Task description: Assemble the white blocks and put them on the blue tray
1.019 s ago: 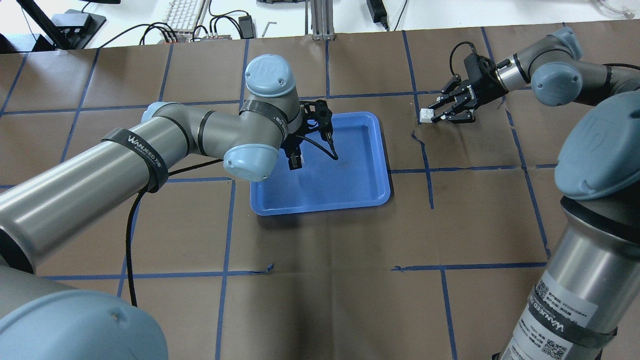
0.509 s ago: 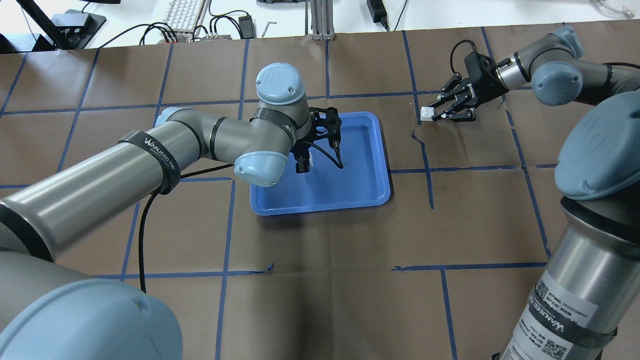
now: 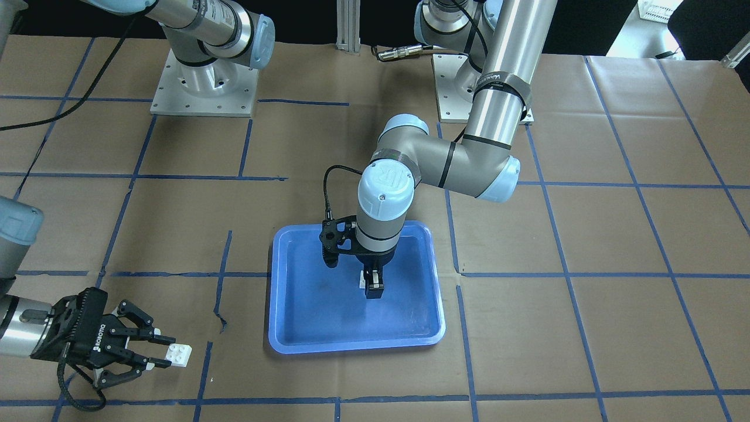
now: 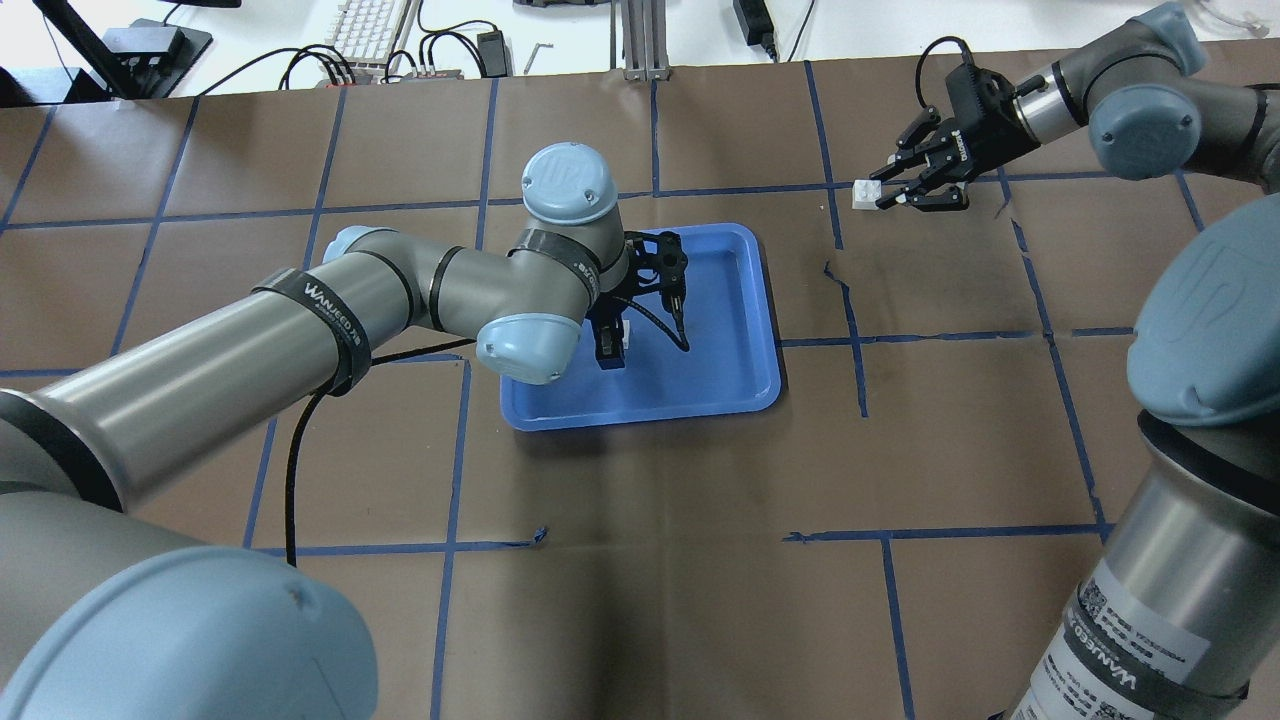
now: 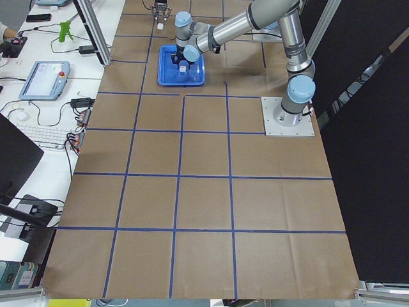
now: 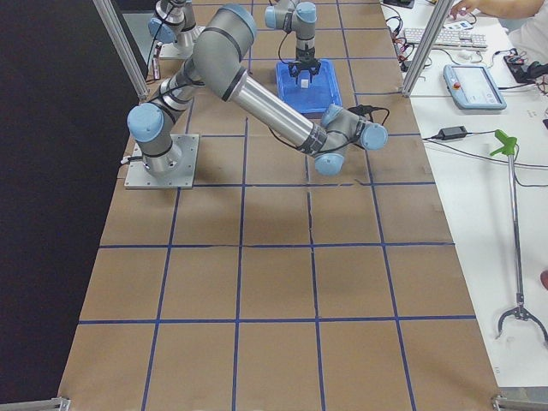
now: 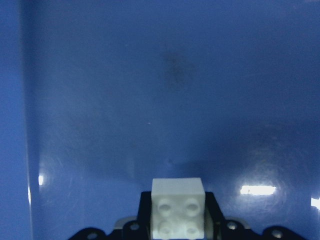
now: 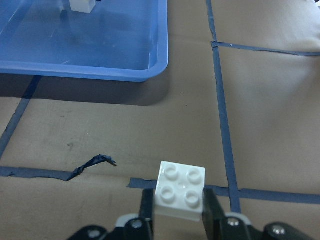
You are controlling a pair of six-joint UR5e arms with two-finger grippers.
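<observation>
Moved: we see the right gripper (image 4: 882, 193), clamping a white block (image 8: 180, 190), farther from the blue tray (image 4: 722, 335).
Left gripper (image 3: 372, 287): releases the second white block (image 7: 178, 207).

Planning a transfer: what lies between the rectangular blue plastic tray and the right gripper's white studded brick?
Only brown paper and blue tape lines, overhead view.

Clamped tight — right tool (image 4: 880, 195)

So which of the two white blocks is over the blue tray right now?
The white block in the left gripper: it is over the blue tray. The other block, in the right gripper, is over brown paper outside the tray.
</observation>
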